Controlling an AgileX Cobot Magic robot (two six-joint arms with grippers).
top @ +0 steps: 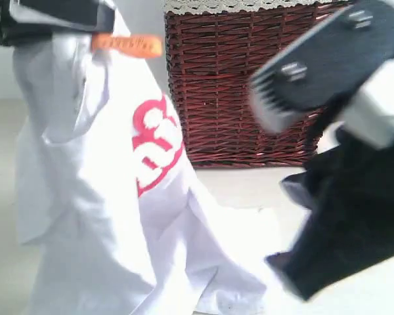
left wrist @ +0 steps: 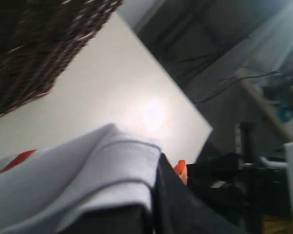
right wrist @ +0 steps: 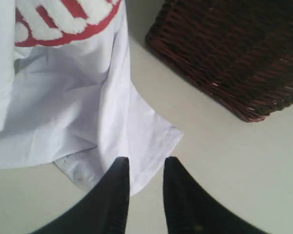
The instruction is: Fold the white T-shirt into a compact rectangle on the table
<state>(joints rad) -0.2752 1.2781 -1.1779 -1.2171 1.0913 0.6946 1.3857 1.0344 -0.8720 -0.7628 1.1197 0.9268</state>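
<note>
The left gripper [top: 115, 41] is clamping the upper part of the white T-shirt [top: 98, 197] and holding it raised. The shirt is hanging down with its lower hem trailing on the table [top: 240, 187], in front of the wicker basket [top: 243, 85]. The right gripper [right wrist: 145, 165] is hovering at the hem corner, its fingers standing slightly apart and gripping nothing.

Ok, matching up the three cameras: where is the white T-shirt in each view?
Exterior view: white T-shirt hangs across the left half.
Left wrist view: white T-shirt bunched at frame's lower left.
Right wrist view: white T-shirt fills frame's upper left.
Shared landmark: wicker basket.
</note>
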